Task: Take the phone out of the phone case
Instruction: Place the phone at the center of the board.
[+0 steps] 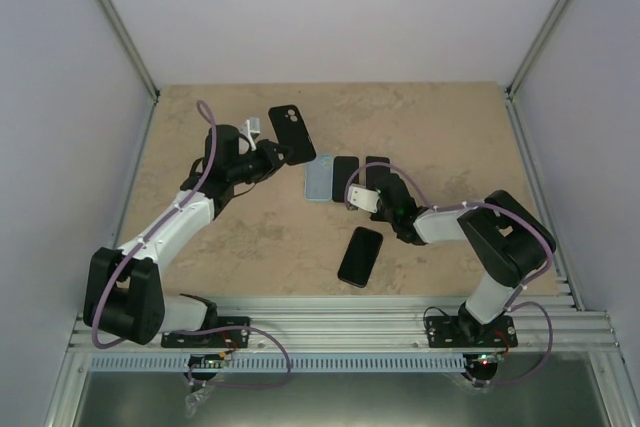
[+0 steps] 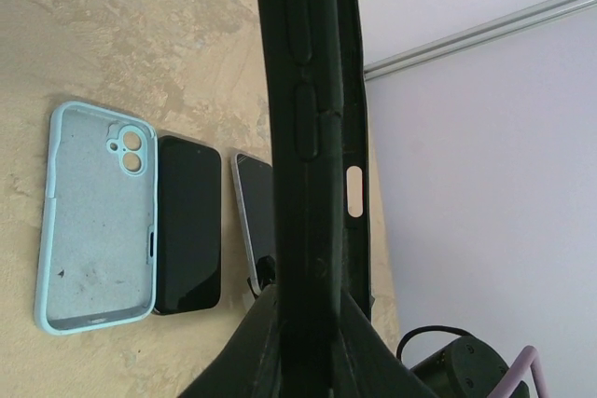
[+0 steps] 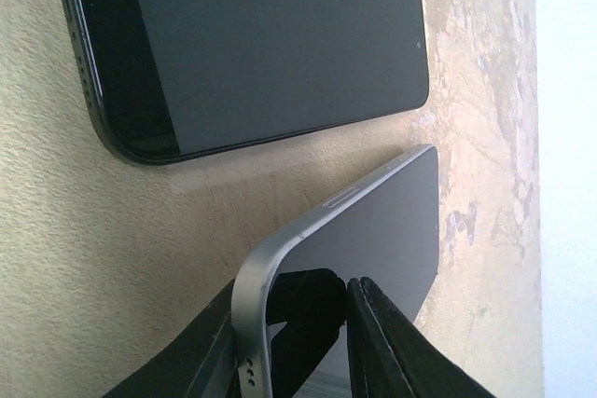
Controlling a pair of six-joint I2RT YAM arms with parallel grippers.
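My left gripper (image 1: 272,154) is clenched on a matte black phone case (image 1: 293,133). It holds the case raised above the mottled beige table (image 1: 450,137) just left of the middle, close to the other things. From my left wrist the case is edge-on and upright. It shows a thin dark rim with two raised button bumps and a small oval slot with pale background showing through. From above, its broad face is plain black with a camera cut-out at its far right corner.

The silver-edged phone (image 3: 392,221), with a dark glass screen, is at the middle of the table, rightmost in a row of three. Its rounded corner sits between the fingers of my right gripper (image 3: 294,300). The brushed metal rim carries a slim side button, and there are small holes in the end. One finger lies against the rim and the other stands over the screen. I cannot tell whether they are pinching the phone or standing loose.

Just left of it lies an all-black phone (image 3: 261,34), flat and screen up. Just beside that, further left, is an empty light blue phone case (image 2: 93,221), inner side up, with two round camera holes. A second black phone (image 1: 361,256) lies nearer, apart from the row and at an angle to it.
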